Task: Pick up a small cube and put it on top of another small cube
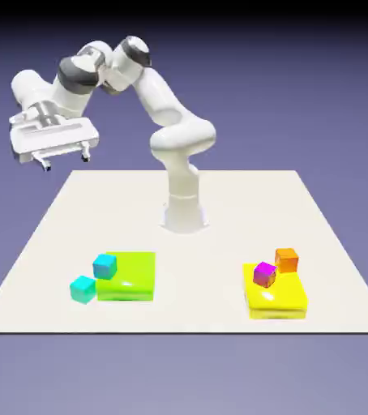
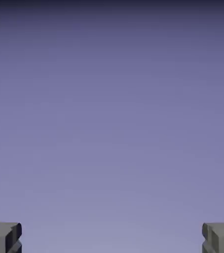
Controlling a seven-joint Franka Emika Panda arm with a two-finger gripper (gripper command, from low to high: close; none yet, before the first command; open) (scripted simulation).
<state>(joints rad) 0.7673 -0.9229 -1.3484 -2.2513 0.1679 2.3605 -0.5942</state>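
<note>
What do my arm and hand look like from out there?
The arm is glossy white with rounded segments and dark grey caps near the wrist. The hand is a wide white bar with two small dark-tipped fingers.

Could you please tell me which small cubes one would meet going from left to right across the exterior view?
Small teal-turquoise cube, small sky-cyan cube, small purple cube, small orange cube.
</note>
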